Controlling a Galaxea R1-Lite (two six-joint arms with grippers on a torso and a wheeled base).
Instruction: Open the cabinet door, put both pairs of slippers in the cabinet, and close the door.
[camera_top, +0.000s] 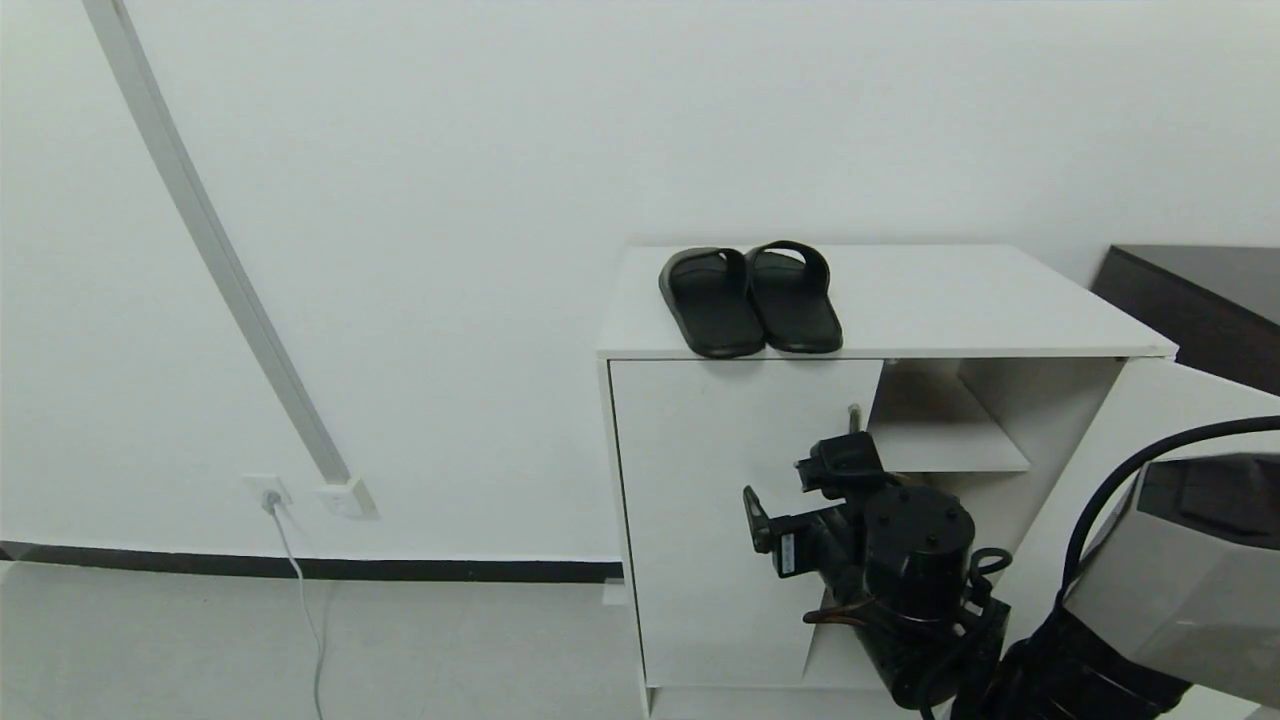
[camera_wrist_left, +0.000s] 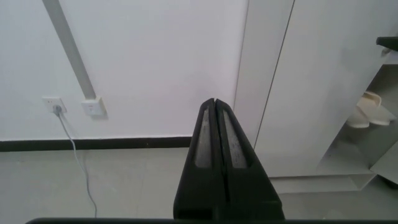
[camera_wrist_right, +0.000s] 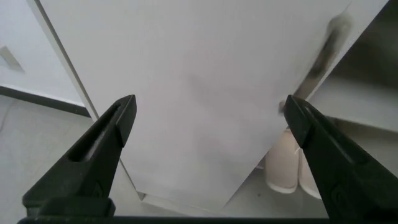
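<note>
While your right gripper (camera_wrist_right: 208, 107) hangs in front of the cabinet (camera_top: 900, 300), facing the shut left door (camera_top: 730, 500), its jaws stand spread wide with nothing between them. Your left gripper (camera_wrist_left: 214, 107) sits off the cabinet's left side, low down, its fingers pressed flat together and holding nothing.

You have the black slippers (camera_top: 750, 300) side by side on top of the cabinet, above the left door, with their near ends reaching the front edge. The pale slippers (camera_wrist_left: 370, 111) are inside the cabinet, on a shelf low in its open right half. From your right wrist you can see them just past the free edge of the left door.

The right door (camera_top: 1140, 420) is swung open toward you. A handle (camera_top: 853, 415) stands upright at the left door's free edge, near your right gripper. An upper shelf (camera_top: 945, 440) shows inside the cabinet.

Left of the cabinet, low on the wall, a cable (camera_top: 305, 600) is plugged into a socket (camera_top: 268, 492). A slanted strip (camera_top: 200, 230) climbs the wall from beside it. Dark furniture (camera_top: 1200, 290) stands to the cabinet's right.
</note>
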